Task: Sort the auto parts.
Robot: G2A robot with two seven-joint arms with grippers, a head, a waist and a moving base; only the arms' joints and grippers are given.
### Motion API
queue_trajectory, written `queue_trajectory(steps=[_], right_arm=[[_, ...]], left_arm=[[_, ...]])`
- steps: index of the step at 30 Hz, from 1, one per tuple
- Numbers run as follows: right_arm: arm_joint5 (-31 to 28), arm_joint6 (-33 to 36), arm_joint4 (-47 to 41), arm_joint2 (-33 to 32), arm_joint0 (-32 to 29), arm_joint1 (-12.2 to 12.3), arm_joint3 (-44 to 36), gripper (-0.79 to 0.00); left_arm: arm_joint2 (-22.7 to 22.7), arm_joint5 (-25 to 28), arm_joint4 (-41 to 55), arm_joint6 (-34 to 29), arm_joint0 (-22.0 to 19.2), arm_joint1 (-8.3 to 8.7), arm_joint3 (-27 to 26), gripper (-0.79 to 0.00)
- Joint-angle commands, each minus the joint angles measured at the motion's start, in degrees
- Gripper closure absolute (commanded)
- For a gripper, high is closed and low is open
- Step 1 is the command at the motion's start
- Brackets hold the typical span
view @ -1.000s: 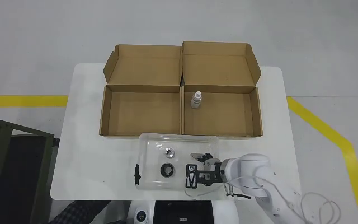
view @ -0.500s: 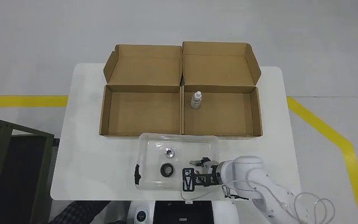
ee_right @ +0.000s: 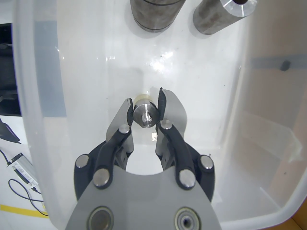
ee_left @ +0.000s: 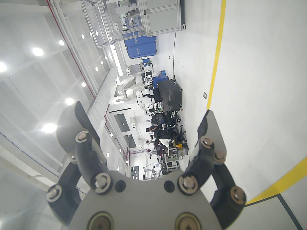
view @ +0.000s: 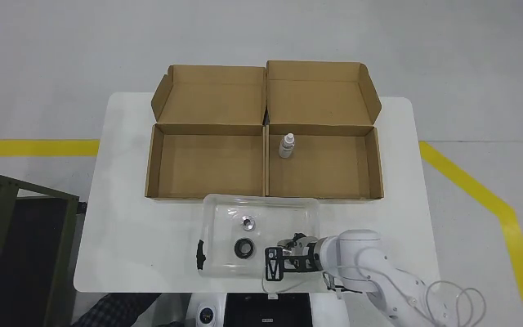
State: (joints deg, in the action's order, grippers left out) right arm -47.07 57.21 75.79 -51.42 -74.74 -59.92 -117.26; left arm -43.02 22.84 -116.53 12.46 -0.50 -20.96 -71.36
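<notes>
My right gripper (ee_right: 145,110) is down inside the clear plastic bin (ee_right: 36,72), shut on a small silver cylindrical part (ee_right: 143,118) with a thin pin at its end. In the top view the right gripper (view: 274,266) sits in the bin's (view: 261,199) right part. A dark ringed cylinder (ee_right: 156,3) (view: 243,248) and a silver hollow sleeve (ee_right: 224,5) (view: 247,221) stand farther along the bin floor. A white bottle-shaped part (view: 287,145) stands in the right cardboard box (view: 359,167). My left gripper (ee_left: 144,130) is open, holds nothing and points out at the room.
The left cardboard box (view: 204,163) lies beside the right one, both with lids folded back, just beyond the bin. A black clip (view: 198,255) sits on the bin's left edge. White tabletop (view: 122,204) stretches to the left of the boxes.
The right arm has lowered a little inside the bin. The two larger parts and the bottle-shaped part have not moved.
</notes>
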Motion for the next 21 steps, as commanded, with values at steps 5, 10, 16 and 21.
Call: queue_trajectory(steps=[5, 10, 16, 21], right_arm=[[0.2, -2.3, -1.4, -0.9, -0.3, 0.3, -1.7, 0.000], [1.0, -6.9, -3.1, -3.0, -0.3, 0.6, -1.8, 0.000], [0.6, -14.3, -7.4, -5.5, -0.6, 1.0, -1.1, 0.000], [-1.8, -22.7, -13.2, -8.6, -0.6, 1.3, 0.7, 0.000]], left_arm=[[0.0, 0.0, 0.0, 0.0, 0.0, 0.00, 0.0, -0.785], [0.0, 0.0, 0.0, 0.0, 0.0, 0.00, 0.0, -0.785], [0.0, 0.0, 0.0, 0.0, 0.0, 0.00, 0.0, -0.785], [0.0, 0.0, 0.0, 0.0, 0.0, 0.00, 0.0, -0.785]])
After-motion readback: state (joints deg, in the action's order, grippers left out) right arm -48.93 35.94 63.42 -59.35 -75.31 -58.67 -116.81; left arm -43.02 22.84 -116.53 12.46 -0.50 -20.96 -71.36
